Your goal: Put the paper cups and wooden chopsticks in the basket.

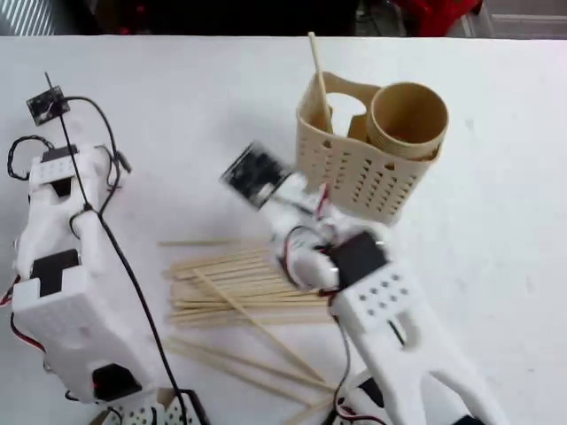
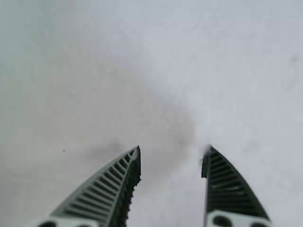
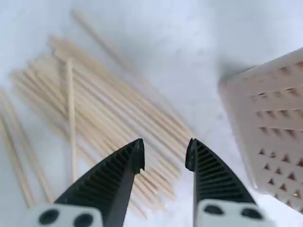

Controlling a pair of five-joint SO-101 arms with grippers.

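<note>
Surface: matte white table point(image 1: 496, 266), no pattern.
Thin pale-tan wooden chopsticks point(image 3: 94, 104): uniform light wood colour, unmarked.
Cream perforated plastic basket point(image 1: 354, 177): walls carry regular rows of small dark cut-outs.
Tan-brown round paper cup point(image 1: 409, 119): plain, unprinted.
The left gripper point(image 2: 172, 150) and right gripper point(image 3: 165, 146) have dark ribbed fingers on white bases.
The arm bodies point(image 1: 62, 292) are white with black blocks and black cables point(image 1: 124, 266).

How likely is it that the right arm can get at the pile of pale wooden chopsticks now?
Probably yes: the open right gripper hangs over the pile of pale wooden chopsticks with nothing between, and the beige perforated basket stands aside.
</note>
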